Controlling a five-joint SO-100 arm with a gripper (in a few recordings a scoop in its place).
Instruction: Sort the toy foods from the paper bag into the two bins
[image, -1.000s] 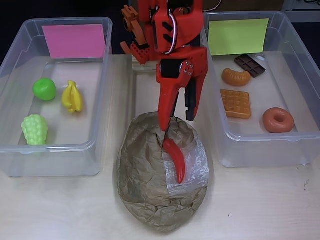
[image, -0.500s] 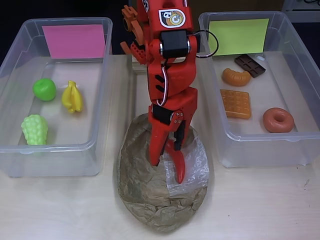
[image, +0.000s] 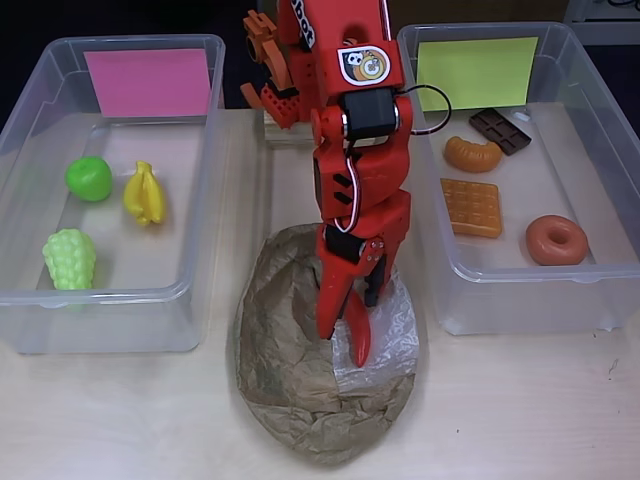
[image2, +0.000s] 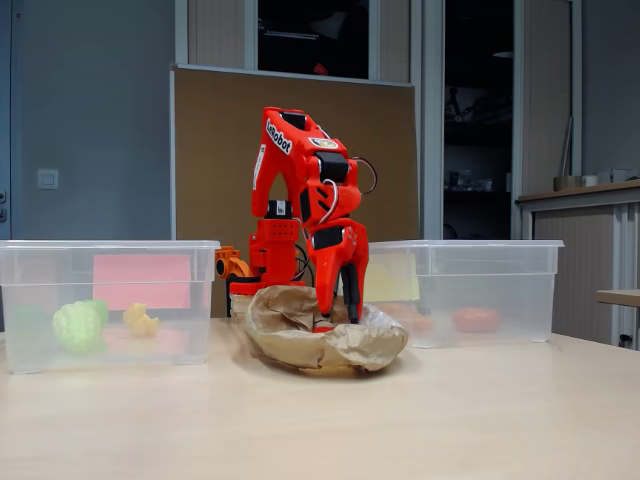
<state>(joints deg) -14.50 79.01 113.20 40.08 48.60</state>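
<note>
Red gripper (image: 345, 318) lowered onto paper bag (image: 290, 380), fingers partly open around upper end of red chili (image: 358, 338), which lies on bag's clear window patch (image: 392, 335). Bag between 2 bins, near both inner rims. Left bin (image: 190, 290): green apple (image: 89, 178), bananas (image: 144, 193), grapes (image: 69, 259). Right bin (image: 450, 300): croissant (image: 472, 154), chocolate bar (image: 500, 129), waffle (image: 471, 207), donut (image: 556, 240). Bare table (image: 520, 410) below bag.

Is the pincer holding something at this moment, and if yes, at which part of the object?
No, not yet. The pincer is down on the paper bag, its fingers at the upper end of the red chili, but not yet closed on it.
</note>
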